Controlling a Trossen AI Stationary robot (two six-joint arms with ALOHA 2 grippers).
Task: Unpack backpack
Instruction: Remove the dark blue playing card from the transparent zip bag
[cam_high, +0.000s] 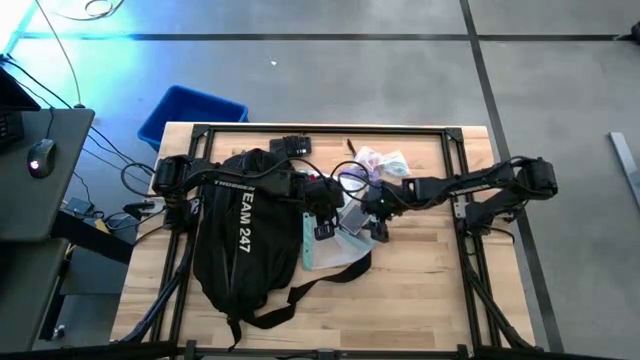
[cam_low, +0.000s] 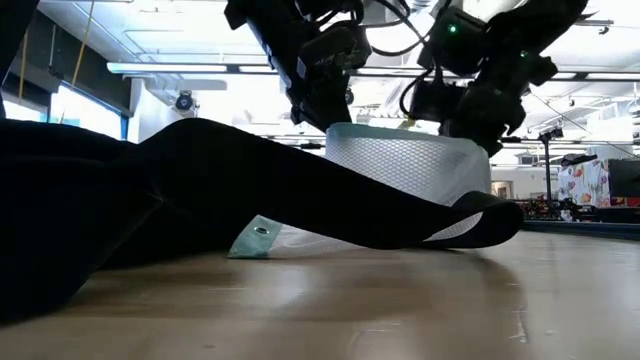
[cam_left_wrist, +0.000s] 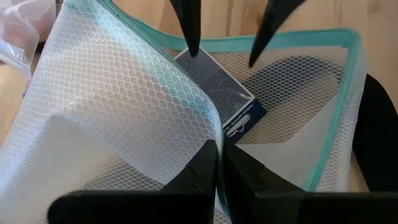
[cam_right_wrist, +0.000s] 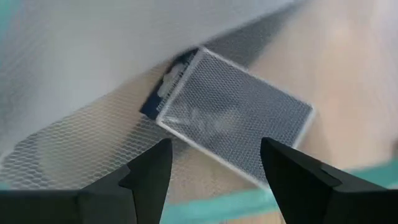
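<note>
The black backpack (cam_high: 235, 235) with white "TEAM 247" lettering lies on the table's left half, its straps trailing toward the near edge. Beside it is a white mesh pouch (cam_high: 335, 245) with teal edging, its mouth held open. A dark blue card box (cam_left_wrist: 221, 96) lies inside the pouch. My left gripper (cam_left_wrist: 219, 155) reaches across the backpack and is shut on the pouch. My right gripper (cam_right_wrist: 214, 155) is open; its fingertips (cam_left_wrist: 193, 43) point into the pouch mouth, standing over the box (cam_right_wrist: 233, 124). Whether they touch the box I cannot tell. My left gripper pinches the mesh pouch's upper wall at its teal-edged mouth (cam_left_wrist: 210, 121) between both fingers, coming from above. The wall is pulled up into a raised fold (cam_low: 400, 165), while the pouch's lower side stays on the table.
A crumpled clear plastic bag (cam_high: 382, 162) and small black items (cam_high: 290, 146) lie toward the far edge. A blue bin (cam_high: 190, 112) stands beyond the table's far left corner. A backpack strap (cam_low: 470, 225) crosses in front of the pouch. Bare wood shows on the right and near parts.
</note>
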